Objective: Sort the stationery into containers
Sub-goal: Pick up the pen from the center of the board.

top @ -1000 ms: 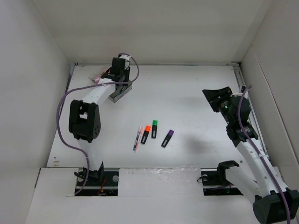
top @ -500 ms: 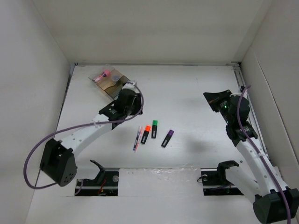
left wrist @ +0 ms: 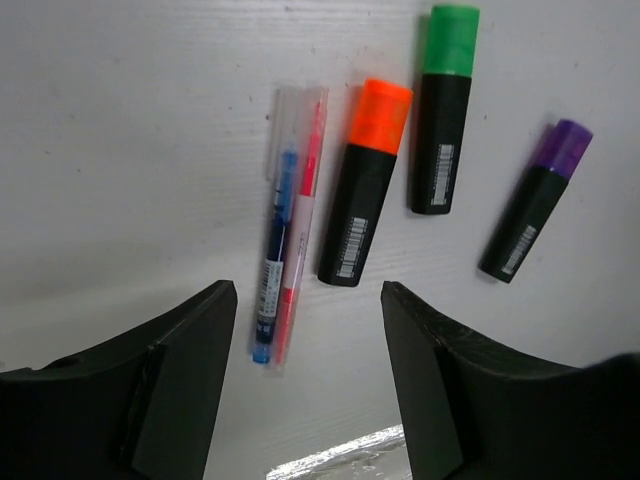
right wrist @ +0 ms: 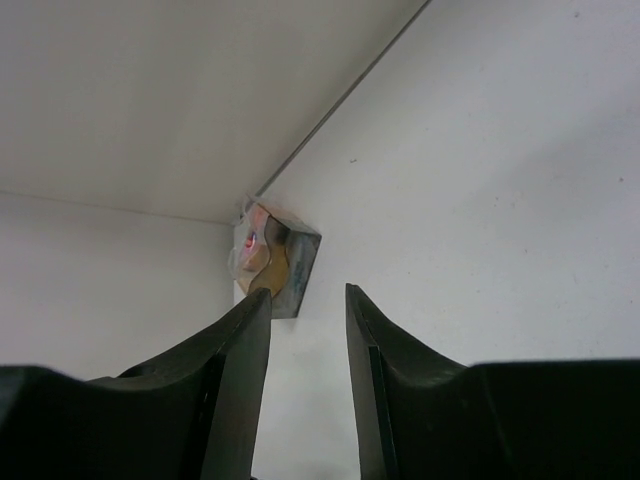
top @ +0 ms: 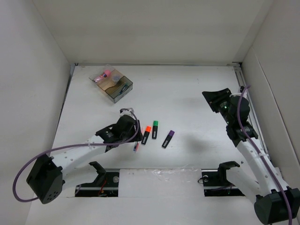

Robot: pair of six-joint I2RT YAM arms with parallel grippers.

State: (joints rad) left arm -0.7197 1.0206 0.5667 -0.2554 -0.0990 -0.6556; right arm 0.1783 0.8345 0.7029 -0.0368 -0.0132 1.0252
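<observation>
Alignment is counting: the released left claw (left wrist: 305, 310) is hovering by the touching bluish pen (left wrist: 278, 250) and pink pen (left wrist: 305, 200). Straddling both crosswise is looking safest.

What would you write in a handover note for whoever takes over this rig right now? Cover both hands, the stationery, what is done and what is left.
Left hand: open, empty, hovering over the bluish pen and pink pen.
Right hand: slightly open, empty, off at the right, far from the items.
Loose on the table: both pens, orange highlighter, green highlighter, purple highlighter, side by side.
Done: pink-topped bottle is in the clear box, far left.
Left: the five loose items go into the box.
</observation>
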